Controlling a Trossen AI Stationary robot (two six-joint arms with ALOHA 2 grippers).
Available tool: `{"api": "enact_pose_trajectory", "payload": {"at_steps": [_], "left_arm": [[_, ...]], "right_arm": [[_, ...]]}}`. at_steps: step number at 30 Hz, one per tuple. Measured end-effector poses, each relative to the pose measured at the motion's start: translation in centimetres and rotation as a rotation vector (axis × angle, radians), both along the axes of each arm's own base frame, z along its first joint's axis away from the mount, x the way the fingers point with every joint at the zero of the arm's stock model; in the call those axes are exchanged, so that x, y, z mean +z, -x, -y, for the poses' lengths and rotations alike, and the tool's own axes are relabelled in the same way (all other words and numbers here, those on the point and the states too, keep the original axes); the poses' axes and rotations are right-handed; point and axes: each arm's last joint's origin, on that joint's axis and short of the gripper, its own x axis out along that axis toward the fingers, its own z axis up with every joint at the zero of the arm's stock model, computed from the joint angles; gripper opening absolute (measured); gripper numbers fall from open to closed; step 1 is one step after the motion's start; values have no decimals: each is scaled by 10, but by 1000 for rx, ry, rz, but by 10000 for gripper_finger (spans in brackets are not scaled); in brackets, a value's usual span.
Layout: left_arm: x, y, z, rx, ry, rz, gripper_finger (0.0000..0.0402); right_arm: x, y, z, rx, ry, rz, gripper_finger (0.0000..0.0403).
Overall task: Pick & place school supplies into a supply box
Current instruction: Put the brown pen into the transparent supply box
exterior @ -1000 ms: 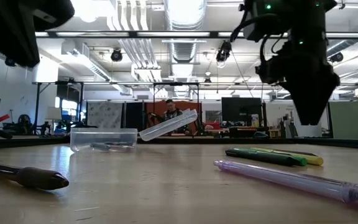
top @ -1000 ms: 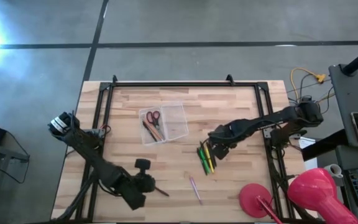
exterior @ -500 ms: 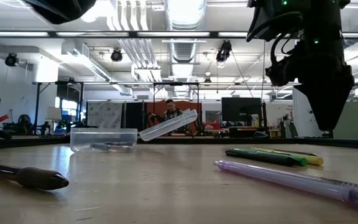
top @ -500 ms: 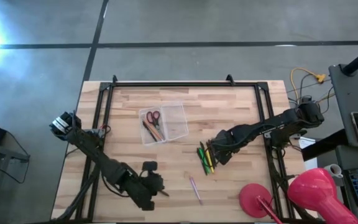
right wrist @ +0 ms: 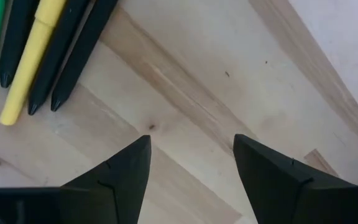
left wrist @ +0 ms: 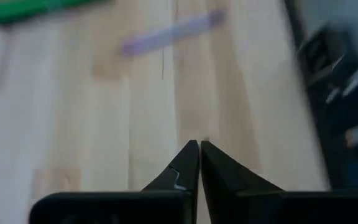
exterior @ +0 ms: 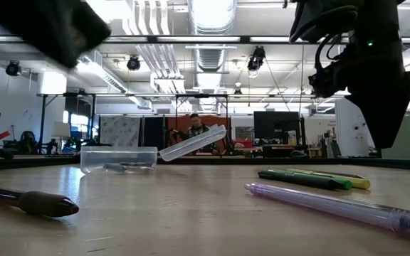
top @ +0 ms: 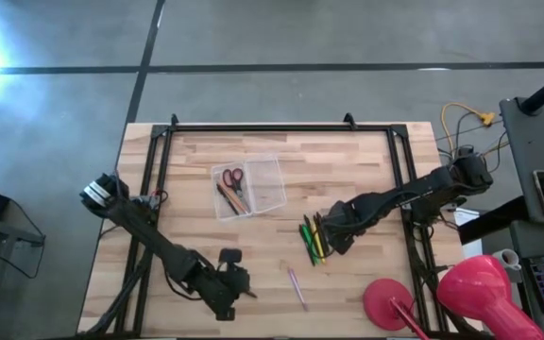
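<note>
Workshop hall: ceiling ducts (exterior: pixel 203 18), monitors (exterior: pixel 272 126), concrete floor (top: pixel 272 33).

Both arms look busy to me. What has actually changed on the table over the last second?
The left gripper, fingers shut and empty, swung along the near edge toward the purple pen. The right gripper, fingers open, dropped lower and slid slightly nearer beside the green and yellow pens. Neither took hold of anything. The supply box, with the scissors inside, stayed put, as did all the pens.
</note>
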Motion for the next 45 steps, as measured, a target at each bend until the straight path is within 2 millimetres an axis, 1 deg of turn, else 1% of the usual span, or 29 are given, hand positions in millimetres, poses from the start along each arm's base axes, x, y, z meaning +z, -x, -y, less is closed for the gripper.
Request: {"api": "enact_pose_trajectory", "payload": {"at_steps": [2, 5, 10, 13, 15, 19, 22, 26, 29, 33, 36, 37, 40, 42, 45], "left_arm": [[-14, -1, 2, -19, -12, -57, 13], [-25, -5, 8, -47, 0, -104, 42], [-23, -9, 11, -49, 6, -96, 108], [-29, -5, 8, -53, -20, -123, 139], [-33, -3, 6, -53, -32, -139, 150], [-45, 3, 1, -87, -89, -176, 154], [-51, 3, -6, -110, -129, -193, 151], [-63, 5, -18, -100, -150, -232, 135], [-71, 7, -27, -103, -118, -277, 109], [-76, 7, -36, -126, -67, -331, 59], [-76, 8, -36, -139, -72, -342, 23], [-77, 8, -37, -135, -63, -359, 17], [-78, 9, -40, -80, -22, -398, 11], [-74, 9, -41, -23, 16, -393, 10], [-62, 9, -45, 102, 109, -378, 8]], "right_arm": [[0, 1, -2, 6, 0, -1, 219], [-1, 1, -3, 13, 1, -3, 219], [-1, 1, -4, 17, 1, -2, 219], [-1, 1, -4, 22, 2, -2, 219], [-2, 1, -4, 26, 4, -5, 219], [-3, 2, -4, 26, 6, -8, 219], [-3, 2, -4, 29, 9, -9, 219], [-4, 2, -3, 30, 14, -9, 219], [-4, 2, -3, 30, 15, -9, 219], [-4, 2, -3, 30, 29, -7, 219], [-4, 2, -3, 30, 32, -7, 219], [-4, 2, -3, 30, 33, -7, 219], [-4, 2, -3, 30, 40, -5, 219], [-4, 2, -2, 30, 56, -2, 219], [-4, 2, -2, 28, 59, -1, 219]]}}
